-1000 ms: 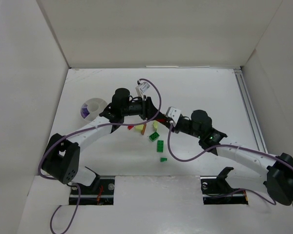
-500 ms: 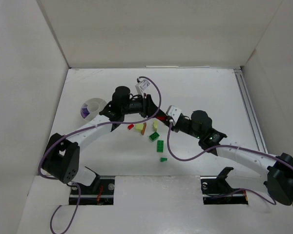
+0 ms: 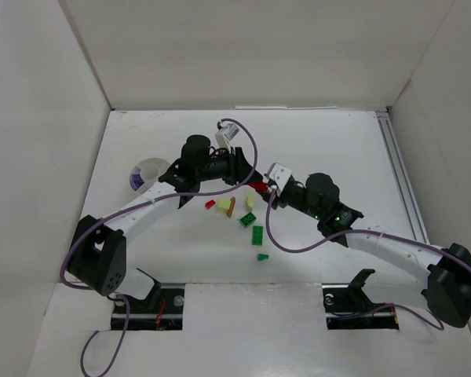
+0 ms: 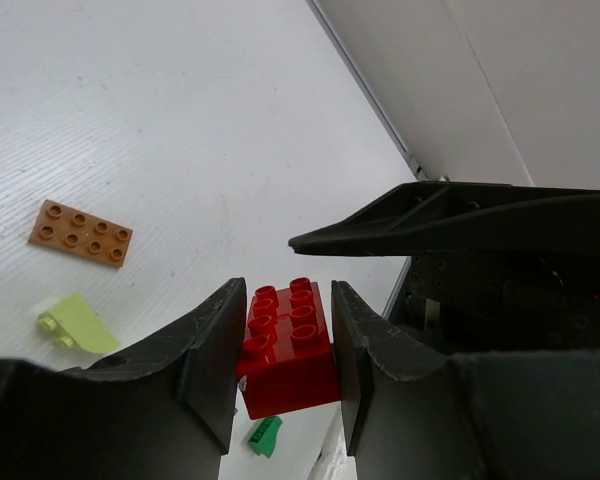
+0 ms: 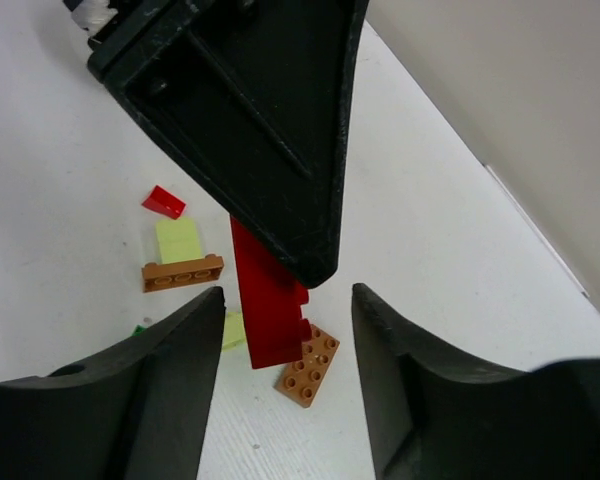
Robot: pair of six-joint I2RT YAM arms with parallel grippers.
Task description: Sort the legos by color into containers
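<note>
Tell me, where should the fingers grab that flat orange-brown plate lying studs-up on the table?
Probably the two long edges of the orange-brown plate, coming straight down from above. It lies flat and thin, studs up, and both long edges have free space beside them.

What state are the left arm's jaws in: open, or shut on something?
Shut on the red brick: in the left wrist view both left jaws press against its sides.
</note>
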